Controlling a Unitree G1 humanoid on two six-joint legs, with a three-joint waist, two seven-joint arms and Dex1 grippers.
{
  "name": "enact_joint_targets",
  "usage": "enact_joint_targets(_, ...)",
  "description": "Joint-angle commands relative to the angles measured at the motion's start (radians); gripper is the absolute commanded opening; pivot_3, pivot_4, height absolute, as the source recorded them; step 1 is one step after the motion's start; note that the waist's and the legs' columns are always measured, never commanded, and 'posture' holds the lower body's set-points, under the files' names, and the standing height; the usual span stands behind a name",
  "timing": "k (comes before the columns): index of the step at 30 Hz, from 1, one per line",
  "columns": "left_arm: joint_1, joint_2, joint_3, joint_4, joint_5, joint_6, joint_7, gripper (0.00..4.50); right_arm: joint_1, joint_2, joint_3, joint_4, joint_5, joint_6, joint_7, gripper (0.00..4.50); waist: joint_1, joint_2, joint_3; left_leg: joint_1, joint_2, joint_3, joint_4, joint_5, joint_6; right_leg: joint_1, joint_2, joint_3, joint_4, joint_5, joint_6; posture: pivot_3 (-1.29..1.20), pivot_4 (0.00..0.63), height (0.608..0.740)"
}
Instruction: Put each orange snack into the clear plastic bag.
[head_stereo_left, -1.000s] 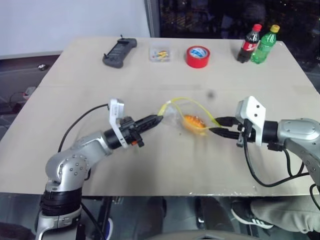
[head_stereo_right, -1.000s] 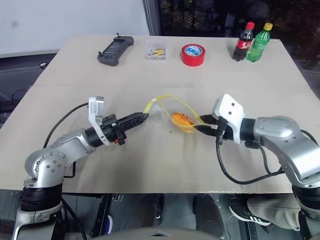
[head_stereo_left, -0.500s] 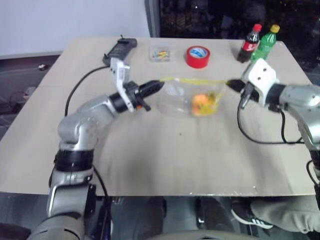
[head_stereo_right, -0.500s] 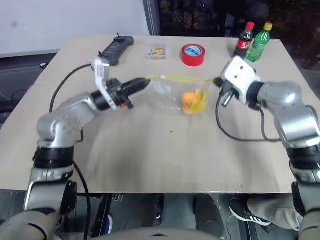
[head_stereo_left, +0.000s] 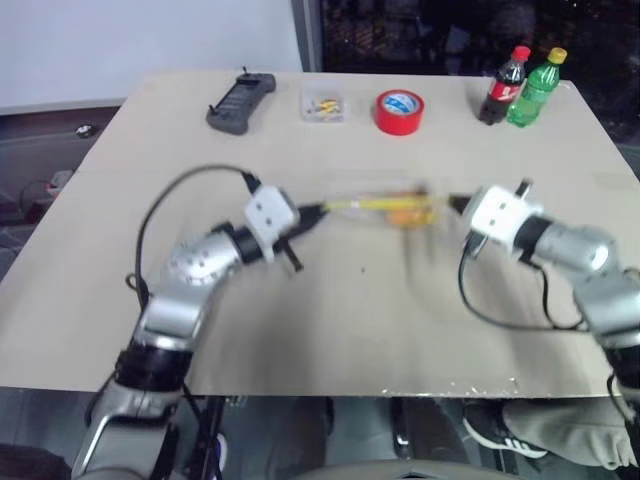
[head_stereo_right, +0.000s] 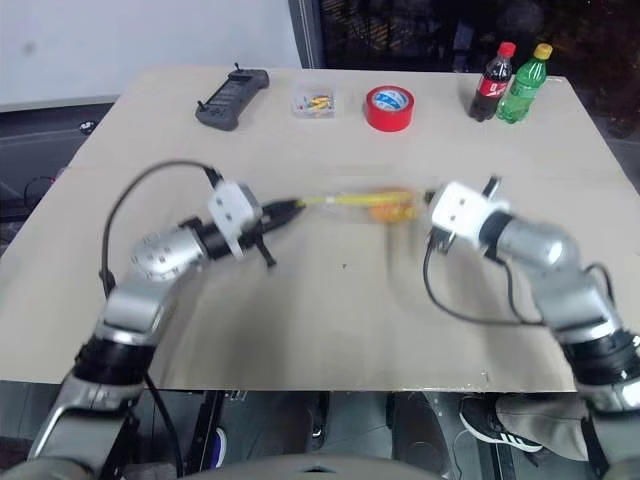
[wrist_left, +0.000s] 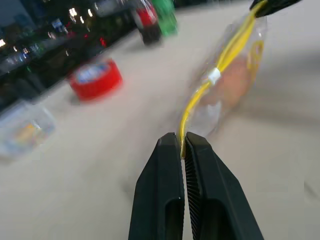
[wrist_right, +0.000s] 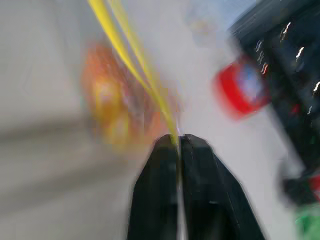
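Note:
The clear plastic bag (head_stereo_left: 385, 208) hangs stretched between my two grippers, just above the middle of the table, its yellow seal strip (wrist_left: 235, 47) pulled taut. An orange snack (head_stereo_left: 407, 212) shows as a blurred orange mass inside the bag, toward its right end; I cannot tell how many are in there. My left gripper (head_stereo_left: 320, 208) is shut on the left end of the seal strip. At the bag's right end, my right gripper (head_stereo_left: 455, 203) has its fingers pressed together on the strip, and the right wrist view shows the snack (wrist_right: 107, 107) just beyond them.
Along the table's far edge stand a black handheld controller (head_stereo_left: 240, 102), a small clear box of coloured bits (head_stereo_left: 322, 105), a red tape roll (head_stereo_left: 398, 111), a cola bottle (head_stereo_left: 503, 86) and a green bottle (head_stereo_left: 532, 87). Bare tabletop (head_stereo_left: 350, 320) lies in front of the bag.
Both grippers rose with the bag, then came back down toward the table, their wrists rolling. The bag went from sagging open to pulled flat and straight.

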Motion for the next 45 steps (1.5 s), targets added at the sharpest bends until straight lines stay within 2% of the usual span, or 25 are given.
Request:
enact_joint_targets(1, 0.012, 0.001, 0.007, -0.095, 0.054, -0.016, 0.031, 0.00, 0.047, -0.013, -0.026, -0.049, -0.080, -0.042, -0.046, 2.16, -0.002, 0.001, 0.000, 0.000, 0.000, 0.000, 0.002, 0.000, 0.000, 0.000, 0.000, 0.000, 0.002, 0.000, 0.000, 0.00, 0.150, 0.719)
enact_joint_targets(3, 0.021, 0.004, 0.010, -0.114, 0.076, -0.003, 0.038, 0.00, 0.089, -0.022, -0.057, -0.100, -0.075, -0.027, -0.032, 3.15, -0.003, 0.000, 0.000, 0.002, 0.002, 0.000, 0.007, 0.000, 0.000, 0.002, 0.002, 0.000, 0.004, -0.001, -0.001, 0.00, 0.150, 0.719)
enact_joint_targets(4, 0.024, 0.011, 0.009, -0.123, 0.088, 0.001, 0.035, 0.00, 0.125, -0.030, -0.094, -0.172, -0.025, 0.004, 0.003, 3.46, -0.003, 0.000, 0.000, 0.003, 0.003, 0.000, 0.008, 0.000, 0.000, 0.003, 0.003, 0.000, 0.004, -0.003, 0.001, 0.00, 0.150, 0.719)
enact_joint_targets(7, 0.021, 0.018, 0.008, -0.135, 0.104, 0.004, 0.024, 0.00, 0.147, -0.040, -0.153, -0.357, 0.099, 0.084, 0.102, 3.46, -0.005, 0.001, 0.000, 0.002, 0.003, -0.001, 0.008, 0.000, 0.000, 0.003, 0.003, 0.000, 0.004, -0.001, 0.004, 0.00, 0.150, 0.719)
enact_joint_targets(10, 0.012, 0.020, 0.004, -0.138, 0.111, -0.001, 0.011, 0.00, 0.052, 0.001, -0.103, -0.457, 0.165, 0.168, 0.149, 3.46, -0.014, 0.001, 0.000, 0.002, 0.004, 0.000, 0.008, 0.000, 0.000, 0.003, 0.005, 0.001, 0.004, 0.000, 0.001, 0.00, 0.150, 0.719)
enact_joint_targets(16, -0.007, 0.013, -0.009, -0.124, 0.125, -0.014, -0.007, 0.00, -0.198, 0.149, 0.174, -0.286, -0.035, 0.136, 0.140, 3.46, -0.009, 0.000, -0.001, 0.002, 0.005, -0.001, 0.008, 0.000, 0.000, 0.003, 0.006, 0.000, 0.004, 0.000, 0.002, 0.00, 0.150, 0.719)
enact_joint_targets(22, 0.003, 0.014, -0.006, -0.134, 0.136, -0.016, -0.008, 0.00, -0.311, 0.250, 0.258, -0.122, -0.116, 0.095, 0.130, 3.46, -0.003, 0.000, -0.001, 0.000, 0.003, -0.002, 0.009, 0.000, 0.000, 0.002, 0.004, 0.000, 0.003, 0.001, 0.001, 0.00, 0.150, 0.719)
enact_joint_targets(24, 0.006, 0.015, -0.004, -0.140, 0.138, -0.015, -0.008, 0.00, -0.322, 0.257, 0.259, -0.099, -0.127, 0.076, 0.134, 2.96, -0.003, 0.000, -0.001, 0.000, 0.003, -0.002, 0.009, 0.000, 0.000, 0.002, 0.004, -0.001, 0.003, 0.001, 0.001, 0.00, 0.150, 0.719)
enact_joint_targets(26, 0.010, 0.015, -0.003, -0.144, 0.139, -0.013, -0.007, 0.00, -0.338, 0.268, 0.260, -0.076, -0.142, 0.053, 0.130, 2.21, -0.005, 0.000, -0.001, 0.000, 0.003, -0.002, 0.008, 0.000, 0.000, 0.002, 0.005, -0.001, 0.003, 0.001, 0.000, 0.00, 0.150, 0.719)
enact_joint_targets(36, 0.017, 0.016, -0.001, -0.152, 0.148, -0.012, -0.004, 0.00, -0.355, 0.299, 0.250, -0.029, -0.168, 0.006, 0.145, 2.21, -0.006, 0.000, -0.001, 0.001, 0.003, -0.002, 0.008, 0.000, 0.000, 0.002, 0.005, -0.001, 0.004, 0.001, 0.001, 0.00, 0.150, 0.719)
enact_joint_targets(39, 0.019, 0.016, 0.000, -0.150, 0.150, -0.015, -0.005, 0.00, -0.356, 0.301, 0.245, -0.026, -0.170, 0.004, 0.149, 1.33, -0.006, 0.000, -0.001, 0.001, 0.003, -0.002, 0.008, 0.000, 0.000, 0.002, 0.005, -0.001, 0.004, 0.001, 0.000, 0.00, 0.150, 0.719)
enact_joint_targets(40, 0.018, 0.017, 0.000, -0.149, 0.150, -0.017, -0.005, 0.00, -0.356, 0.301, 0.243, -0.025, -0.172, 0.005, 0.150, 0.82, -0.006, 0.000, -0.001, 0.001, 0.003, -0.002, 0.008, 0.000, 0.000, 0.002, 0.005, -0.001, 0.004, 0.001, 0.000, 0.00, 0.150, 0.719)
enact_joint_targets(41, 0.018, 0.017, 0.000, -0.147, 0.151, -0.018, -0.005, 0.00, -0.356, 0.300, 0.241, -0.025, -0.173, 0.006, 0.151, 0.12, -0.006, 0.000, -0.001, 0.001, 0.003, -0.002, 0.008, 0.000, 0.000, 0.002, 0.005, -0.001, 0.004, 0.001, 0.000, 0.00, 0.150, 0.719)
enact_joint_targets(45, 0.017, 0.017, 0.002, -0.145, 0.151, -0.021, -0.006, 0.00, -0.355, 0.300, 0.237, -0.024, -0.177, 0.007, 0.154, 0.12, -0.006, 0.000, -0.001, 0.001, 0.003, -0.002, 0.008, 0.000, 0.000, 0.002, 0.005, -0.001, 0.004, 0.001, 0.000, 0.00, 0.150, 0.719)
